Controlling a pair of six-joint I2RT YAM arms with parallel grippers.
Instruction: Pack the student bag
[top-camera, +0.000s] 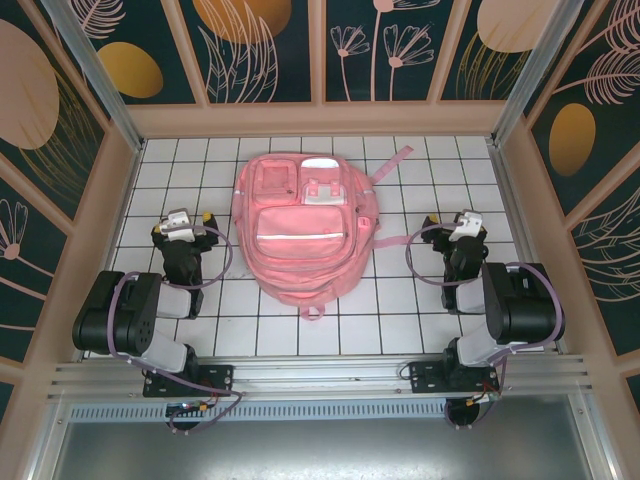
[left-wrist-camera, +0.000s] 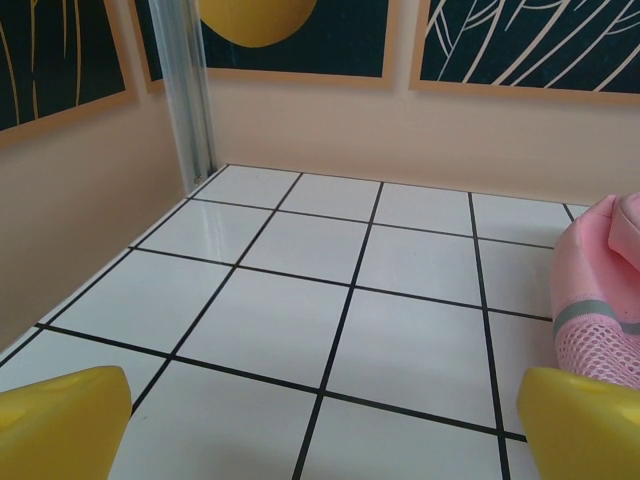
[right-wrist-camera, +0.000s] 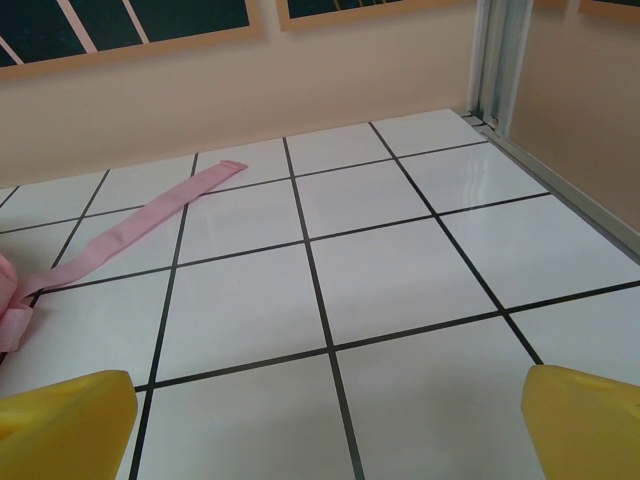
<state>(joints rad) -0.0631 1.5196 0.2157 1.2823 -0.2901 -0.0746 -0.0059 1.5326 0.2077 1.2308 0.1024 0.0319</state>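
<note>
On the tiled table (top-camera: 400, 320), the pink student bag (top-camera: 300, 235) lies flat. Both the left gripper (top-camera: 183, 221) and right gripper (top-camera: 460, 222) gape, holding nothing.

Bright, even light falls from above. The glossy white tiled counter (top-camera: 400, 300) throws back soft glare: a pale streak lies below the aluminium corner post (left-wrist-camera: 190, 100) in the left wrist view, and a sheen covers the far right tiles in the right wrist view. Shadows are faint and soft-edged, a thin one hugging the large pink fabric backpack (top-camera: 300, 240). The yellow fingertips (left-wrist-camera: 60, 425) of the left hand (left-wrist-camera: 320, 440) and the right hand (right-wrist-camera: 320, 430) are blurred, too near to focus. The top view is slightly soft.
</note>
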